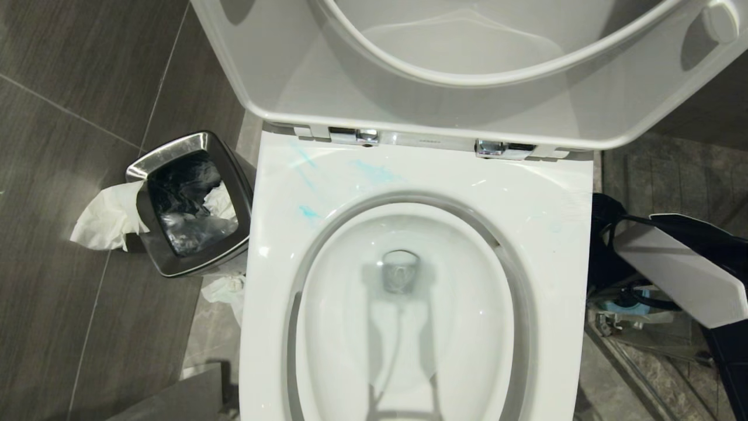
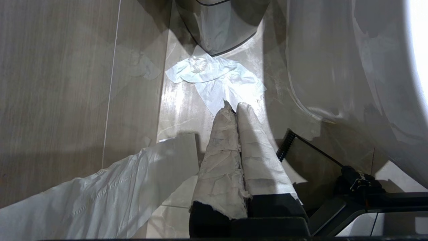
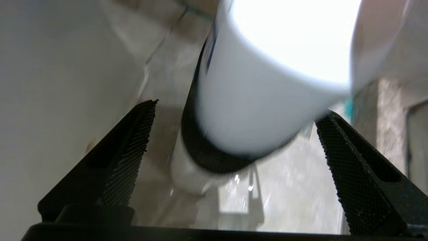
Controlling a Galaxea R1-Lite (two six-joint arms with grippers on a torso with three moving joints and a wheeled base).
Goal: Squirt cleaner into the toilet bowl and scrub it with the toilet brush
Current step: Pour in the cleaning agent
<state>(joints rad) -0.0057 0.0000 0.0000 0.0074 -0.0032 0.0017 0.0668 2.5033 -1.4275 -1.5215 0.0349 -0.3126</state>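
Note:
The white toilet bowl (image 1: 526, 193) fills the head view, seat and lid (image 1: 280, 76) raised. Pale blue smears of cleaner (image 1: 377, 171) lie on the back left of its rim. My right arm (image 1: 672, 275) reaches down beside the bowl's right side. In the right wrist view my right gripper (image 3: 238, 108) is open. A blurred white round thing with a black band (image 3: 254, 110) stands between its fingers, clear of the left one. Whether that is the toilet brush I cannot tell. My left gripper (image 2: 234, 106) is shut, its fingers wrapped in white paper, low over the floor left of the bowl.
A square steel waste bin (image 1: 190, 204) with a black liner stands left of the bowl, tissue (image 1: 105, 219) hanging over its side. More tissue (image 2: 214, 73) lies on the floor by the bowl's base. A light blue object (image 1: 628, 303) sits under my right arm.

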